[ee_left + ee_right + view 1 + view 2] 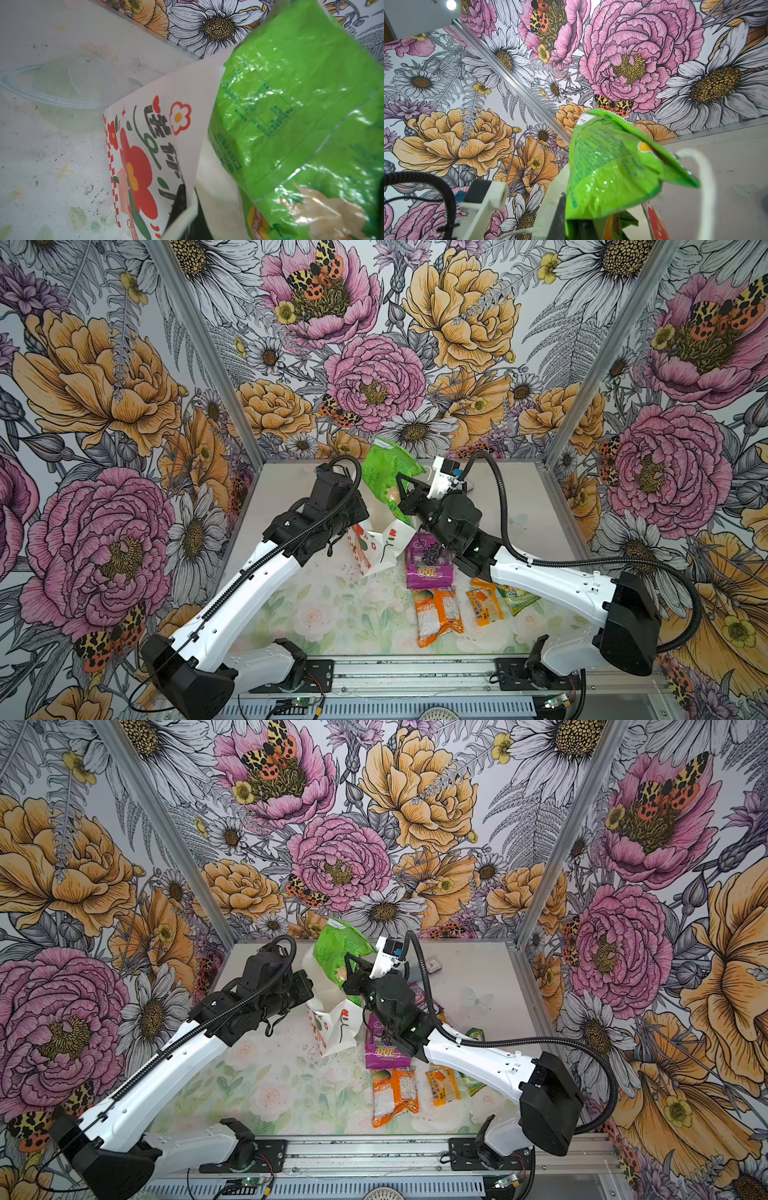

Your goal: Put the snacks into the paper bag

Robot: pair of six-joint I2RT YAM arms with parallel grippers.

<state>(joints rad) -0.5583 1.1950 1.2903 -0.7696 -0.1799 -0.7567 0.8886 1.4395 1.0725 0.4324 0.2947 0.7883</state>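
Observation:
The white paper bag (384,545) with a red rose stands open mid-table. My left gripper (190,207) is shut on the bag's rim; in both top views it sits at the bag's left edge (352,526). My right gripper (400,491) is shut on a large green snack packet (386,472), held tilted over the bag's mouth with its lower end at the opening (291,124) (612,170). On the table to the bag's right lie a purple grape pouch (428,566), an orange packet (438,614), a small orange packet (484,603) and a small green packet (515,597).
A pink packet (419,994) and another green one (473,1033) lie partly hidden behind the right arm. A grey case (432,963) rests near the back wall. Flowered walls close three sides.

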